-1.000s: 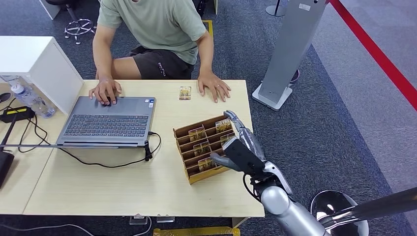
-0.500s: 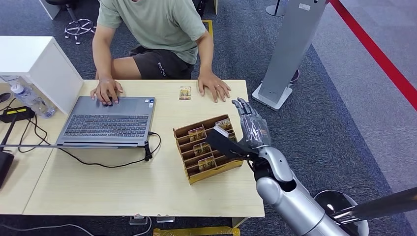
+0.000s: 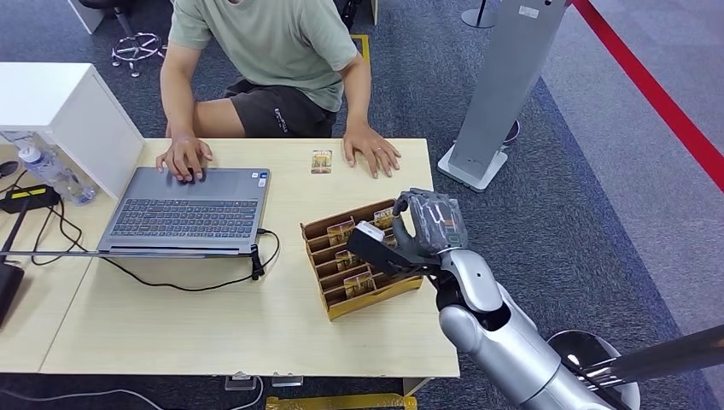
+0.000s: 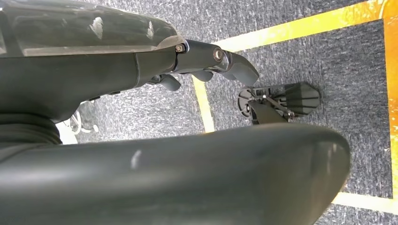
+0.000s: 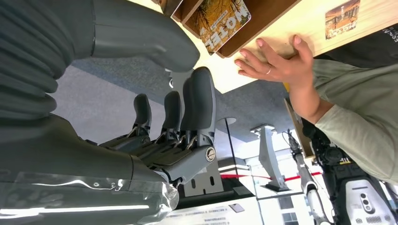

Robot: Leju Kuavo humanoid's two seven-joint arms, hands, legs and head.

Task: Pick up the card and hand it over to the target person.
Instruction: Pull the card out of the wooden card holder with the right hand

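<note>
My right hand (image 3: 416, 232) hovers over the slotted cardboard rack (image 3: 329, 295), dark fingers (image 5: 199, 105) curling, thumb apart, holding nothing. A glossy printed card (image 5: 224, 21) stands in a slot just beside them. My left hand (image 4: 206, 63) hangs curled over grey carpet.

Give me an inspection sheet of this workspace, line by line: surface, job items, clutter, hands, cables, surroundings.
Surface: light wooden table, a person seated at its far side.
Job's things: cardboard card rack holding cards in its slots; a single card lies flat near the person's hand.
Clutter: open laptop, white box, water bottle.
Hands: right hand over the rack's right end, fingers curled, no card seen in it; left hand hangs above the carpet, holding nothing.
Cables: black cable loops from the laptop; more at the left edge.
Surroundings: grey carpet, grey floor stand, red floor line.
</note>
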